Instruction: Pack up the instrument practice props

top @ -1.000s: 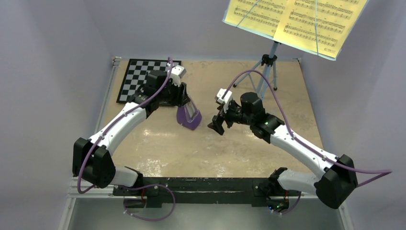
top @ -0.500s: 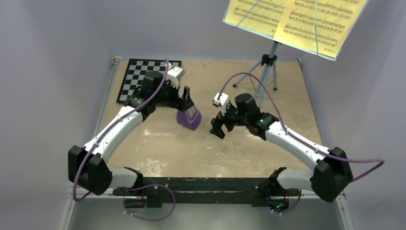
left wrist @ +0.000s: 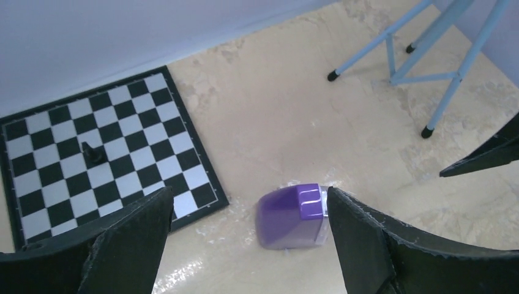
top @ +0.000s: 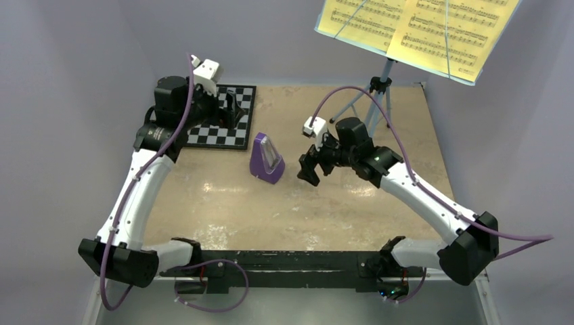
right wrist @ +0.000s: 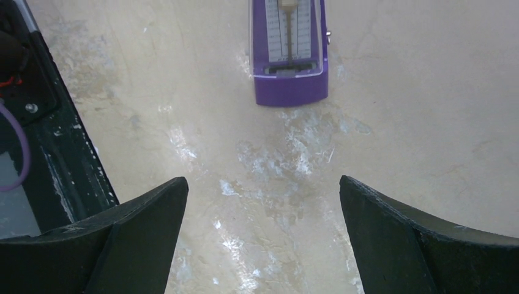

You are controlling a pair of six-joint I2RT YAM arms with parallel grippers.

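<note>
Left claw [top: 229, 112] spread wide, empty, above the checkerboard [top: 208, 135]; right claw [top: 308, 170] equally wide, touching nothing, just beside the purple metronome [top: 266, 158] on the counter [top: 304, 210]; music stand [top: 383, 80] with yellow sheet [top: 433, 30] far right

Staves printed on sheet music [top: 416, 30], wording unreadable; scale ticks on metronome [right wrist: 287, 55] face, possibly numbered, too blurred. No legible text.

I looked down on a beige, marbled counter [top: 304, 210] closed in by plain, pale grey-lilac walls [top: 61, 101] at the back and both sides. Soft, even light made glossy patches on it. A checkerboard [left wrist: 134, 141] lay at its far left corner.
</note>
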